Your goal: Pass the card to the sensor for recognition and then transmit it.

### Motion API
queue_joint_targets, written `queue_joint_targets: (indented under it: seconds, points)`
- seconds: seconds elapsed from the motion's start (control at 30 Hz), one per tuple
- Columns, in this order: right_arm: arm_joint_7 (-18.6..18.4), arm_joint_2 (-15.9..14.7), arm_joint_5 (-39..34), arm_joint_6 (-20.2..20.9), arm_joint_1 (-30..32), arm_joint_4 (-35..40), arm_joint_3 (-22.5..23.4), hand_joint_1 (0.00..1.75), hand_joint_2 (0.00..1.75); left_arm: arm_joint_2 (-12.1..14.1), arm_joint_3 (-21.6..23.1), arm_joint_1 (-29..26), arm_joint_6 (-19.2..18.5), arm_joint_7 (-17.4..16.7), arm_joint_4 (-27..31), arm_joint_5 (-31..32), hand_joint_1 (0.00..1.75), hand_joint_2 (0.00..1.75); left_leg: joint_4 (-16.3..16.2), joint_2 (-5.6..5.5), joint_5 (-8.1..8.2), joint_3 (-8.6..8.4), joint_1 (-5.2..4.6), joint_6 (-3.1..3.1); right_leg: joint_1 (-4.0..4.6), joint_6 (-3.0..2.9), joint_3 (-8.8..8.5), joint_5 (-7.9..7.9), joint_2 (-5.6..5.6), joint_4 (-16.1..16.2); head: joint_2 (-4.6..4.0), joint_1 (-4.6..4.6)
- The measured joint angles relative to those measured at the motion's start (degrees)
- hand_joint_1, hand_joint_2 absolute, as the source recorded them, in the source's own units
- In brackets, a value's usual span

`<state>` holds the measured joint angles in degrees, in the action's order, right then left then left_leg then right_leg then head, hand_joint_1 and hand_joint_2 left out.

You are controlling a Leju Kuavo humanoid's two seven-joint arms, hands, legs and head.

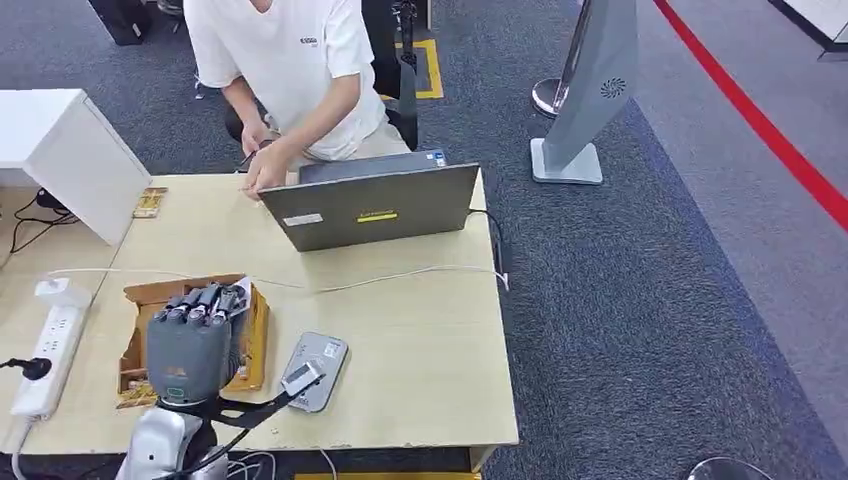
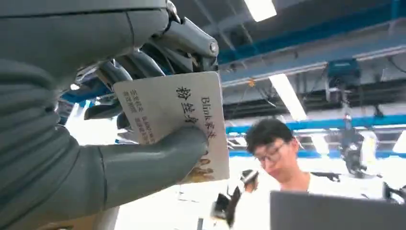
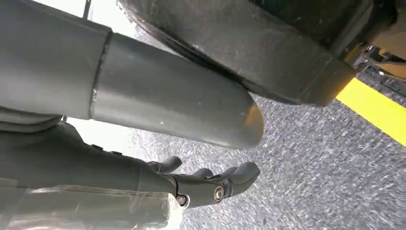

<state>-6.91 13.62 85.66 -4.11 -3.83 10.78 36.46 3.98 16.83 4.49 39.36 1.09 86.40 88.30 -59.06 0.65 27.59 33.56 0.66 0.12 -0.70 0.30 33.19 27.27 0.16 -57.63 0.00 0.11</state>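
Left hand point(image 1: 195, 335) holds the card point(image 2: 179, 122) pinched: thumb point(image 2: 158, 158) pressed across the printed face, darker fingers point(image 2: 143, 62) behind its back edge. The card sticks out past the fingertips with most of its face uncovered, likely so the face can be laid on the reader without the fingers getting between.

The hand is raised over the cardboard box point(image 1: 140, 295); the grey card reader point(image 1: 315, 370) sits on the table point(image 1: 420, 330) just beside the thumb side, apart from the card. Judgement: card picked, not yet presented to the sensor.

Right hand point(image 3: 210, 184) hangs over carpet, fingers loosely curled, holding nothing.

Beyond the fingertips, a person point(image 1: 290, 60) sits at a laptop point(image 1: 375, 205), probably the one to receive the card.

Hard to tell:
- card is nearly hidden behind the hand in the head view
- box contents are covered by the hand
- fine print on the card is unreadable
- reader's sensing face can't be made out
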Motion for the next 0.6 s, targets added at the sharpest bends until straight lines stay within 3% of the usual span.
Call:
queue_joint_targets:
  seconds: [0.1, 0.2, 0.3, 0.47, 0.6]
  points:
    - [0.28, -0.07, 1.27, 0.28, -0.12, 0.00, -0.74, 0.00, 0.00, 2.27, -2.58, 6.92, -1.31, -1.20, -2.76, -1.79, 1.75, 1.75, 0.00, -0.02, -0.14, 0.00, 0.02, -0.07, 0.00, -0.07, -0.01, -0.06, -0.03, -0.02, 0.00, 0.00]
    - [-0.18, -0.07, 1.22, 0.76, -0.33, 0.00, -1.00, 0.00, 0.00, 5.05, -6.78, 16.26, -0.46, 0.82, -12.45, -6.01, 1.75, 1.75, 0.01, -0.02, -0.30, 0.00, 0.06, -0.19, 0.03, -0.26, 0.02, -0.19, -0.03, -0.12, 0.00, 0.00]
    - [-0.39, -0.09, 1.07, 0.52, -0.26, 0.00, -1.00, 0.00, 0.00, 6.99, -9.75, 21.97, 0.05, 1.97, -19.09, -7.06, 1.75, 1.75, 0.01, 0.10, -0.33, 0.00, 0.06, -0.23, 0.03, -0.36, 0.10, -0.27, 0.07, -0.17, 0.00, -0.04]
    - [-1.27, -0.09, 1.55, 0.11, -0.28, 0.00, -1.44, 0.00, 0.00, 8.04, -12.11, 28.51, 0.13, 1.84, -27.90, -4.94, 1.75, 1.75, 0.00, 0.05, -0.36, 0.04, 0.06, -0.23, 0.03, -0.36, 0.14, -0.26, 0.04, -0.17, 0.00, -0.02]
    - [-1.31, -0.09, 2.10, 0.81, -0.40, 0.00, -1.86, 0.00, 0.00, 7.78, -12.13, 31.69, 0.18, 1.73, -31.64, -3.56, 1.75, 1.75, -0.01, 0.08, -0.36, 0.04, 0.04, -0.23, 0.02, -0.35, 0.14, -0.27, 0.05, -0.16, 0.00, -0.02]
